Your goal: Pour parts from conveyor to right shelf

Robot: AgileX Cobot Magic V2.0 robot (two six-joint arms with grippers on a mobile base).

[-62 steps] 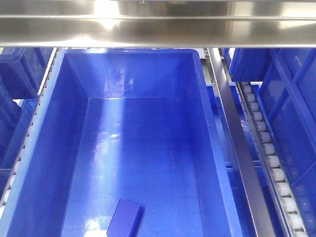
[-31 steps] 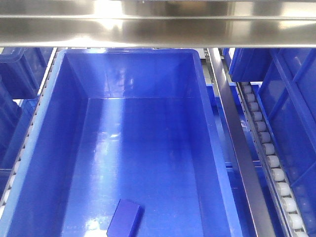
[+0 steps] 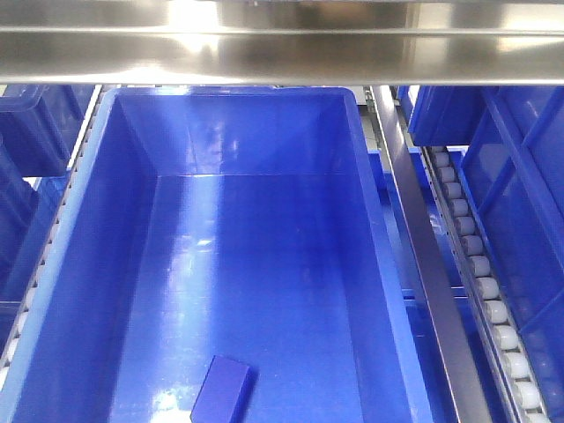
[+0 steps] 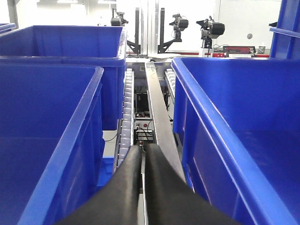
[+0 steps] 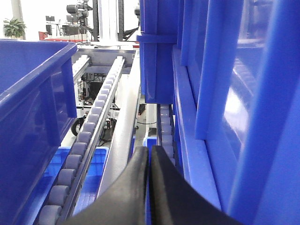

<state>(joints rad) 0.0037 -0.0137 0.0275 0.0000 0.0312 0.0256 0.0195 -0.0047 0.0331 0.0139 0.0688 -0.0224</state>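
In the front view, nothing is found to have changed across the last second: the large blue bin [image 3: 238, 256] lies in the same place under the steel crossbar [image 3: 282, 40], and the single blue part [image 3: 224, 390] is seen at the same spot on the bin floor, at about 6 o'clock in the frame, lying flat and slightly skewed. At 3 to 5 o'clock the roller rail [image 3: 480, 286] of the right shelf [image 3: 414, 220] is seen beside a steel divider. No gripper is seen in this view. The stillness is read as a pause after delivery: a part is already inside the bin, so the pour is judged done or nearly so for this bin.

In the left wrist view, the left gripper [image 4: 142, 152] is seen at 6 o'clock with its black fingers pressed together and nothing between them. It is pointed along the gap between two bins, over a steel rail [image 4: 159, 117], with a bin at 9 o'clock [image 4: 51, 140] and another at 3 o'clock [image 4: 234, 131].

In the right wrist view, the right gripper [image 5: 149, 154] is likewise seen at 6 o'clock, fingers closed on nothing. Grey rollers [image 5: 77, 159] run toward 11 o'clock. No conveyor belt is shown anywhere.
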